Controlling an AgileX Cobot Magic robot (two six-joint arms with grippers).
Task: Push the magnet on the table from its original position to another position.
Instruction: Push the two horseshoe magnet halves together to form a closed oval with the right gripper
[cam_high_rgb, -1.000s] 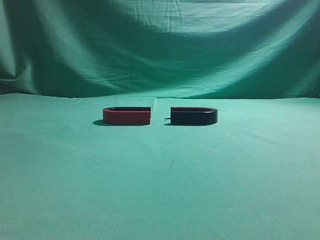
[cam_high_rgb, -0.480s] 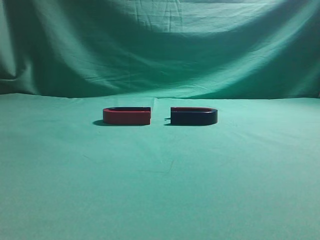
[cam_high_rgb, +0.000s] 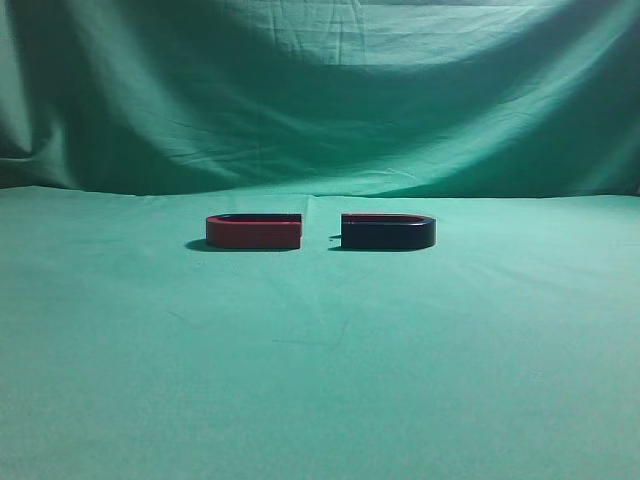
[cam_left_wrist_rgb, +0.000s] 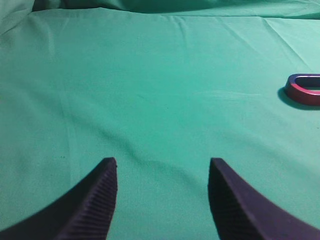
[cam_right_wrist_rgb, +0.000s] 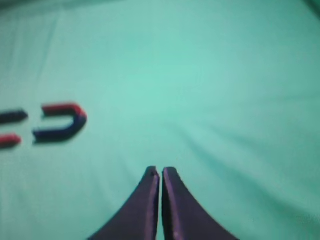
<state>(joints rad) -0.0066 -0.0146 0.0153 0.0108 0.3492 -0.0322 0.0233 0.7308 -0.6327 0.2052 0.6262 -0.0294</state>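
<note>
On green cloth surface (cam_high_rgb: 320, 380), dark U-shaped magnet with red rim (cam_right_wrist_rgb: 62, 122) lies far-left of clenched right end effector (cam_right_wrist_rgb: 161, 172), well apart; left end effector (cam_left_wrist_rgb: 162, 167) released.

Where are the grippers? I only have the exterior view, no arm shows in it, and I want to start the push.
Observer: The right gripper is over the table with its jaws shut. It is not touching the magnet, which lies ahead and to the left in the right wrist view.
Operator: And the left one?
Observer: The left gripper is open over bare cloth. Only the red magnet shows in its view, at the right edge.
</note>
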